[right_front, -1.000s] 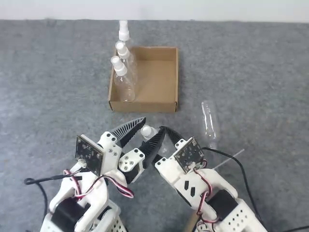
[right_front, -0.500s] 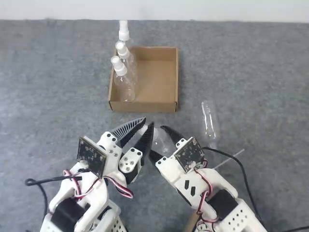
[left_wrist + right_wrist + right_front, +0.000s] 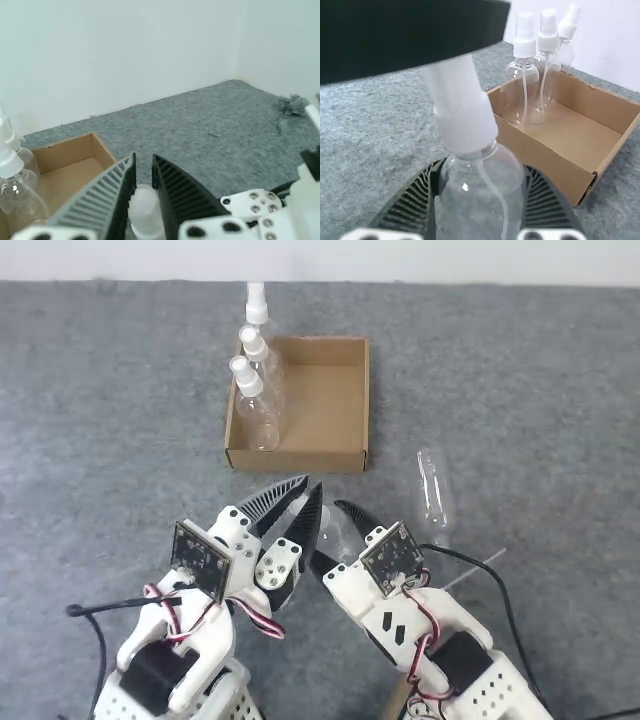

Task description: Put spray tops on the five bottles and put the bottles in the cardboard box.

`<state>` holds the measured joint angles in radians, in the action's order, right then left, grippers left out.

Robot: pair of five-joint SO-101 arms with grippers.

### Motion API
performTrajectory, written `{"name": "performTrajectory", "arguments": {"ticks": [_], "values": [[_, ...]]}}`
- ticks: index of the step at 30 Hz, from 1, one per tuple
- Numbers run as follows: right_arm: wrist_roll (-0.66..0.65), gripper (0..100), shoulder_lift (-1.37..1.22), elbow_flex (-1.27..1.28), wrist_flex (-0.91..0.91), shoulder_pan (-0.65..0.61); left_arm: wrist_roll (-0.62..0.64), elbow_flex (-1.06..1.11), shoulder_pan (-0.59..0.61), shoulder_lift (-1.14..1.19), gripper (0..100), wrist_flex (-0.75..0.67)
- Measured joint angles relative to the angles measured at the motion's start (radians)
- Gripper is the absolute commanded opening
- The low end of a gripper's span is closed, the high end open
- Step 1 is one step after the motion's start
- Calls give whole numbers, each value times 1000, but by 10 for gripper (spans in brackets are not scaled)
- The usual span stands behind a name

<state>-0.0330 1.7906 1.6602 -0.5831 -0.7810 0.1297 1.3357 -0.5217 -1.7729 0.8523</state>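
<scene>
**Bottle**: upright near the middle of the surface, in front of the box, with the spray top seated on its neck.

**Change from a second earlier:** the left gripper was then spread wide on either side of the spray top. Its fingers have since drawn almost together, and its arm has shifted a little toward the box. The right gripper and the bottle have kept their place.

**Left gripper:** fingers a narrow gap apart, pressed against the two sides of the spray top.

**Right gripper:** fingers spread to the bottle's width and clamped on its clear body below the shoulder.

**Box:** open and toward the surface's far edge, a little left of the middle. Three capped bottles stand in a row along its left wall, and the rest of its floor is bare cardboard.

**Bare bottle**: lies on its side on the surface, right of the box's near right corner and apart from both grippers. It carries no top.
</scene>
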Motion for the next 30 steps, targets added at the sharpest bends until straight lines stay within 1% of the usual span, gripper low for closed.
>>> {"name": "performTrajectory", "arguments": {"ticks": [3, 6, 11, 14, 16, 19, 23, 25, 28, 30], "values": [[0, 86, 0, 0, 0, 0, -11, 0, 0, 0, 47, -2], [0, 86, 0, 0, 0, 0, -58, 0, -6, 0, 48, -2], [0, 87, 0, 0, 0, 0, -95, 0, -40, 0, 49, -2], [0, 87, 0, 0, 0, 2, -126, 0, -41, 0, 81, -2], [0, 87, 0, 0, 0, 28, -132, 0, -41, 0, 111, -2], [-3, 87, 0, -3, 0, 64, -132, 2, -35, 0, 126, 8], [-3, 87, 0, -3, 0, 68, -132, 2, -6, 0, 129, 32], [-3, 87, 0, -3, 0, 68, -130, 2, 11, 0, 150, 44], [-3, 87, 0, -3, 0, 66, -103, -14, 32, 0, 194, 68], [0, 87, 2, -3, 0, 64, -78, -31, 46, 0, 194, 87]]}}
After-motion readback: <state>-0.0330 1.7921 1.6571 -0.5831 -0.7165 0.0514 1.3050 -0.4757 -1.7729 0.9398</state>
